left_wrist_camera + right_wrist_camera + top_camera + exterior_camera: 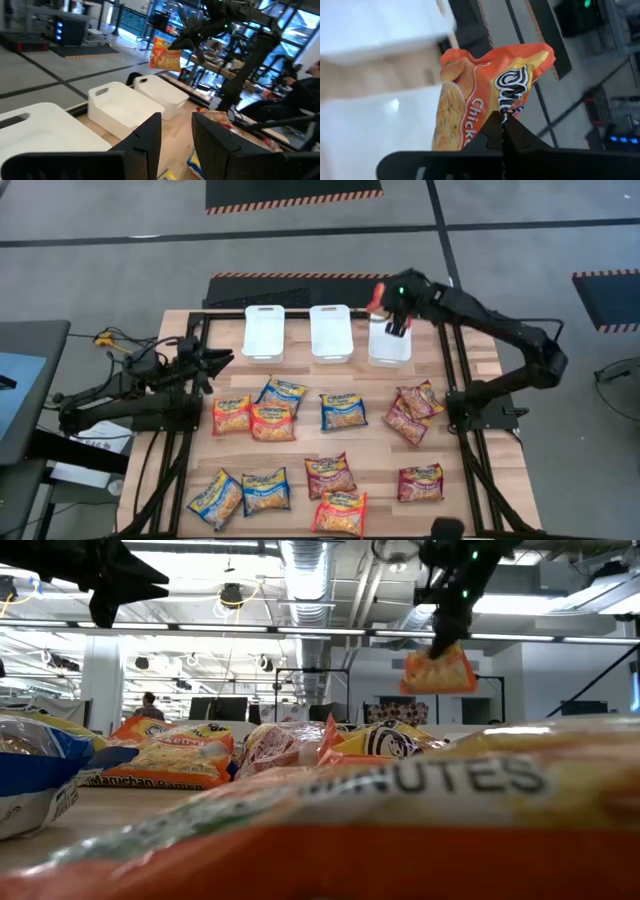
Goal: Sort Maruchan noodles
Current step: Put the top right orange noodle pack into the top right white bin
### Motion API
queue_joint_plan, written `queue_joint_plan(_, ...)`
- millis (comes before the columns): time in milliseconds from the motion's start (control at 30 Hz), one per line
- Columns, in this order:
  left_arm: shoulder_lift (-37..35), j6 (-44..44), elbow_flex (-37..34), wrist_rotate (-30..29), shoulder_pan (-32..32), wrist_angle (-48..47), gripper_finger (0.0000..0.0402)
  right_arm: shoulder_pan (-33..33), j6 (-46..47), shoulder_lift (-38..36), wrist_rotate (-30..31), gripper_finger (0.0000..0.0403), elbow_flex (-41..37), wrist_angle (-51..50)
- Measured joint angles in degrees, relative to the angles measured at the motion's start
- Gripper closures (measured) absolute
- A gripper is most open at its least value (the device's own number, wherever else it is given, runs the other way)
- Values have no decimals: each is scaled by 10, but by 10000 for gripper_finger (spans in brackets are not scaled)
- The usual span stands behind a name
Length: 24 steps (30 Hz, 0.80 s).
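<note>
Holding an orange noodle packet (490, 100) in my right gripper (398, 326), fingers pinched tight on its upper edge, I see it hanging in the air over the rightmost white bin (389, 343) at the far side of the table (480, 350). Low view shows the packet dangling clear of everything below.

Left gripper (222, 360) waits at the left side of the table, near the leftmost bin (264, 332), fingers parted and holding nothing (left wrist view confirms the gap between them).

Middle bin (331, 332) sits between the other two.

Remaining noodle packets (343, 411) lie scattered flat across the near half of the table: orange, blue and dark red, some overlapping, all well apart from the bins.
</note>
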Motion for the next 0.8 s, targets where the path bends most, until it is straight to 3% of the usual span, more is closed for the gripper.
queue_joint_plan(233,0,0,0,-46,0,0,306,-66,-83,51,-43,398,0,30)
queue_joint_plan(600,0,-6,0,-71,0,0,306,-62,-142,112,-65,398,0,25)
queue_joint_plan(800,0,-6,0,-82,0,0,306,-63,-169,137,-44,398,0,7)
